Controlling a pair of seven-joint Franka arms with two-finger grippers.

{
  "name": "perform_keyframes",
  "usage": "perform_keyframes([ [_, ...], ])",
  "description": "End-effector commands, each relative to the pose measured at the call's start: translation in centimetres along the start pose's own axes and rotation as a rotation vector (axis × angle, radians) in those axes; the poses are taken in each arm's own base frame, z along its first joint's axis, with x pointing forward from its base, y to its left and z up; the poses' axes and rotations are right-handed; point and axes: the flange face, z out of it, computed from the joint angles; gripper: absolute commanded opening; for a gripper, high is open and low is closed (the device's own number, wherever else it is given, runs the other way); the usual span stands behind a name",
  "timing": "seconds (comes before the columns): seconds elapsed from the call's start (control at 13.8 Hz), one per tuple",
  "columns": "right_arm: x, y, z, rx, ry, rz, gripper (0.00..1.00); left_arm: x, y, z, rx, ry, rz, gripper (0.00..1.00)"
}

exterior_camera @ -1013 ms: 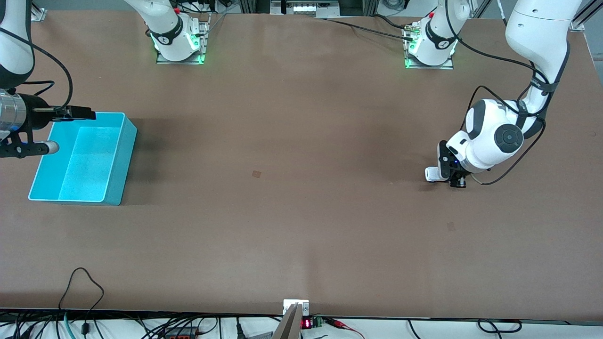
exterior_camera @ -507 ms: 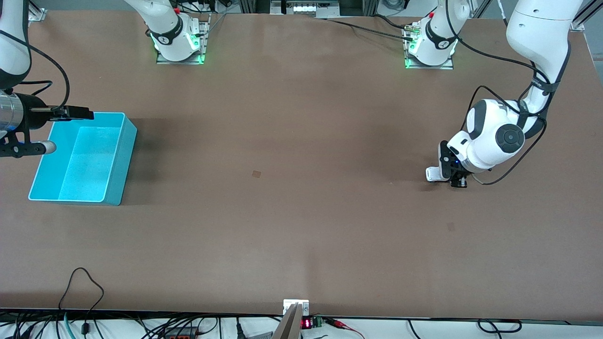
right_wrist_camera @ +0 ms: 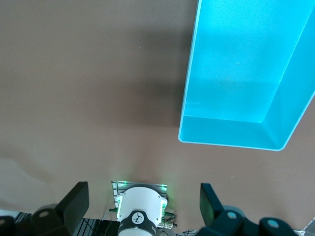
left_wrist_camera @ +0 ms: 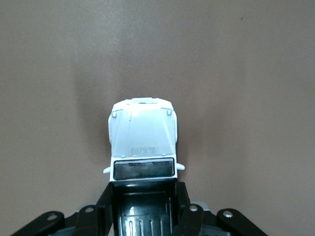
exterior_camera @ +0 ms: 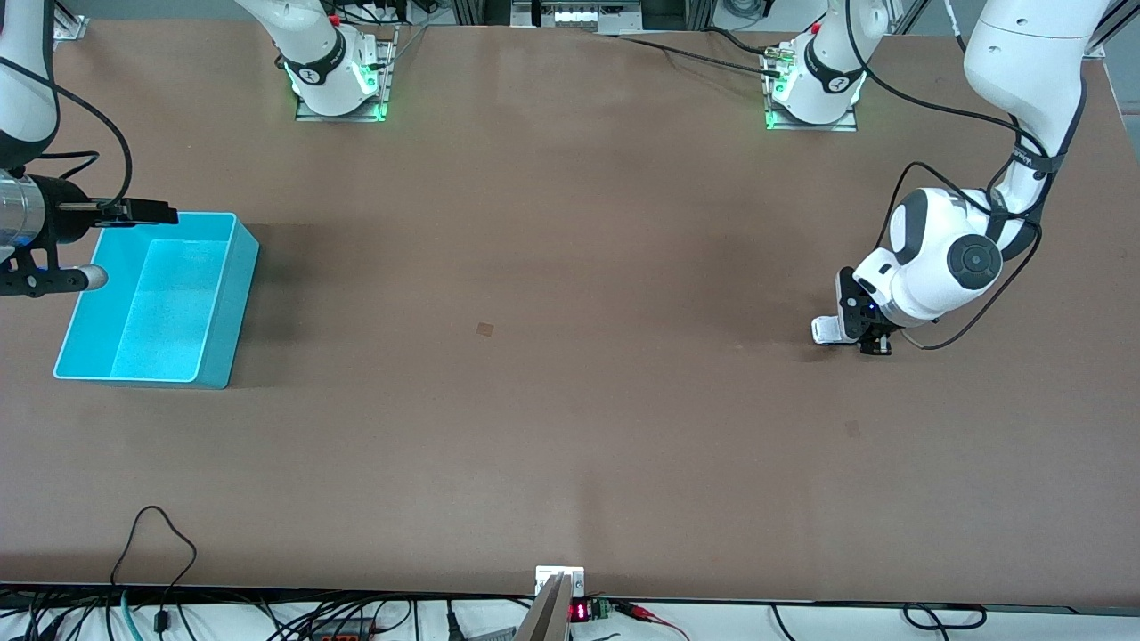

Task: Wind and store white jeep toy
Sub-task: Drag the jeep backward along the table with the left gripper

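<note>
The white jeep toy (exterior_camera: 826, 329) has a white hood and a black ribbed roof and sits low at the table surface toward the left arm's end. My left gripper (exterior_camera: 864, 338) is shut on its rear part. In the left wrist view the black fingers (left_wrist_camera: 106, 204) clamp both sides of the roof, my left gripper (left_wrist_camera: 143, 199) is centred on it, and the jeep's hood (left_wrist_camera: 142, 135) points away from it. My right gripper (exterior_camera: 134, 247) is open and empty over the edge of the turquoise bin (exterior_camera: 239, 233). The right wrist view shows the gripper (right_wrist_camera: 142, 199) spread wide and the bin (right_wrist_camera: 189, 93) empty.
The two arm bases (exterior_camera: 337, 76) (exterior_camera: 815, 89) stand along the table edge farthest from the front camera. Cables and a small mount (exterior_camera: 559, 583) lie at the edge nearest to it. The brown table (exterior_camera: 552, 267) stretches between bin and jeep.
My left gripper has shifted the jeep slightly toward the left arm's end of the table. My right gripper stayed still.
</note>
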Motion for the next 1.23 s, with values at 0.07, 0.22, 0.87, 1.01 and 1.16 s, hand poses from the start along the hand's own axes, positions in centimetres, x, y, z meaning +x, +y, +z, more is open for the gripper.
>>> perform_keyframes([
  [0.07, -0.2, 0.1, -0.1, 0.019, -0.007, -0.004, 1.00, -1.0, -0.1, 1.4, -0.002, -0.003, 0.004, 0.10],
  [0.22, -0.2, 0.1, -0.1, 0.018, -0.008, -0.004, 1.00, -1.4, -0.5, 1.0, 0.009, -0.003, 0.000, 0.07],
  [0.87, -0.4, 0.0, 0.2, 0.022, -0.033, -0.003, 1.00, -3.8, -0.1, 2.5, -0.015, -0.045, 0.036, 0.08],
  [1.01, -0.4, -0.1, 0.2, 0.021, -0.034, -0.005, 1.00, -4.8, -0.1, 2.6, -0.016, -0.053, 0.035, 0.07],
  [1.16, -0.4, -0.1, 0.2, 0.023, -0.033, -0.004, 1.00, -5.6, 0.1, 2.8, -0.021, -0.052, 0.023, 0.07],
])
